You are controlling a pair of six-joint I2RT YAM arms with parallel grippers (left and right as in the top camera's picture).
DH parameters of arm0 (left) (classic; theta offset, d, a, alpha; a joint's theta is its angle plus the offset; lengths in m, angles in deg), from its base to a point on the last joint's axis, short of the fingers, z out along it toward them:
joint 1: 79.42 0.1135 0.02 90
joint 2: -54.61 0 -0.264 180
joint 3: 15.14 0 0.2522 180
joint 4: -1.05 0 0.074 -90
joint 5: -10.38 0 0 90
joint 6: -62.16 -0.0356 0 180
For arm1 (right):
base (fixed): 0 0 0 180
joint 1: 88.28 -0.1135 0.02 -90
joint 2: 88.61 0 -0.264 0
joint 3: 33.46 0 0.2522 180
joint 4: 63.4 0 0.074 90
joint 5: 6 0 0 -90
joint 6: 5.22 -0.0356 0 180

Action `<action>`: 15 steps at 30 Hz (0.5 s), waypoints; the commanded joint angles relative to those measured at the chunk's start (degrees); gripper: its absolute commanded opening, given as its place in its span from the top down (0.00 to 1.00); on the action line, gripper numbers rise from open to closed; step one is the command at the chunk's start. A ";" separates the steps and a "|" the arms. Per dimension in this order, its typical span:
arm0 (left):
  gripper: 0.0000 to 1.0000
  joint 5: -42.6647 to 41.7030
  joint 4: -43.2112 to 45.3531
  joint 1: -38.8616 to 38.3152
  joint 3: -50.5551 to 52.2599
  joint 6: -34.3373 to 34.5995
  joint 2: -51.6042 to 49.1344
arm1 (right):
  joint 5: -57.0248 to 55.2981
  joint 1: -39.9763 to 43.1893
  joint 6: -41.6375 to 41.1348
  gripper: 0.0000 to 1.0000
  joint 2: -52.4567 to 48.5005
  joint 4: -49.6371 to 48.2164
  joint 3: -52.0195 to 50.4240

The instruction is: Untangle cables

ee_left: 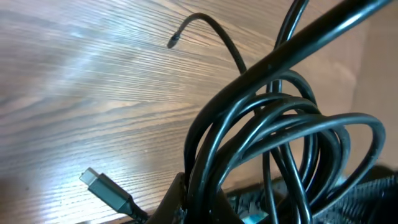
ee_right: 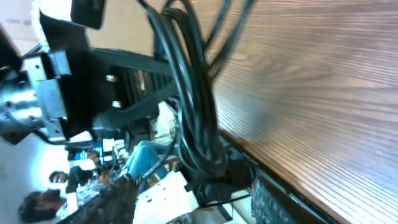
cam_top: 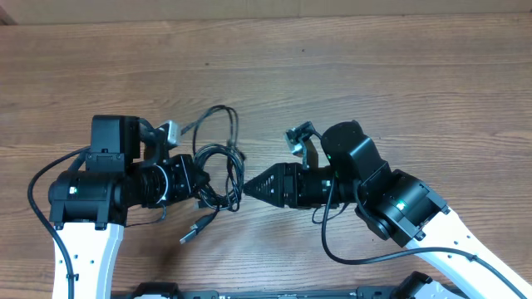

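The cables [cam_top: 218,152] are a tangle of thin black cords lying between my two grippers, with one loop reaching away from me [cam_top: 226,112] and a silver-tipped plug [cam_top: 189,235] trailing toward the near edge. My left gripper [cam_top: 202,187] is shut on the bundle. In the left wrist view the cords [ee_left: 273,124] rise in loops out of the jaws [ee_left: 200,202], with the grey plug [ee_left: 102,186] beside them. My right gripper [cam_top: 246,188] comes in from the right, open at the edge of the same bundle. In the right wrist view the cords [ee_right: 186,81] hang in front of its jaws [ee_right: 214,168].
The wooden table [cam_top: 374,75] stretches around the arms. The thicker black wires of the arms [cam_top: 332,245] hang near the front edge. My left arm's body [ee_right: 62,81] shows in the right wrist view behind the cords.
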 commanded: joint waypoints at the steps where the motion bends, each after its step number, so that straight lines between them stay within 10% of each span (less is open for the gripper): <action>1: 0.96 2.69 0.24 0.24 0.11 7.39 0.09 | -2.80 -0.22 0.28 0.41 0.15 0.52 1.29; 15: 0.96 -2.54 -2.21 0.24 0.11 19.56 0.09 | -2.25 -0.52 -0.15 0.48 -2.91 0.68 1.07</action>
